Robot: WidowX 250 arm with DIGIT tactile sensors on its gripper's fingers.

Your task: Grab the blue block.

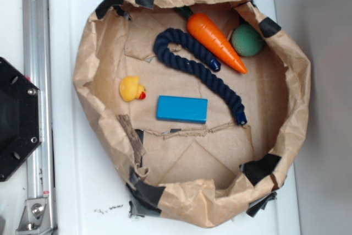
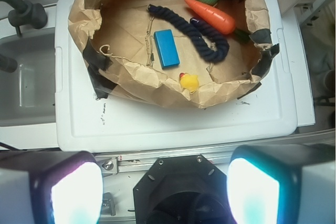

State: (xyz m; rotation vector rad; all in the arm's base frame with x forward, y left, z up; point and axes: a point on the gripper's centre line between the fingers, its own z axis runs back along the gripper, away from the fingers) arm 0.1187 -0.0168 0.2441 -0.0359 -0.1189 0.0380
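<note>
The blue block (image 1: 182,109) lies flat on the floor of a brown paper nest (image 1: 91,53), just right of a yellow duck (image 1: 132,88). In the wrist view the block (image 2: 166,48) lies inside the nest (image 2: 136,80), above the duck (image 2: 189,81). My gripper (image 2: 165,192) is open and empty, its two fingers (image 2: 73,192) spread wide at the bottom of the wrist view. It hovers high above the robot's base, well short of the nest. The gripper does not show in the exterior view.
A dark navy rope (image 1: 198,64), an orange carrot (image 1: 215,41) and a green ball (image 1: 247,39) lie in the nest's far part. The nest sits on a white lid (image 2: 173,121). A black robot base (image 1: 16,119) and a metal rail (image 1: 34,42) stand at the left.
</note>
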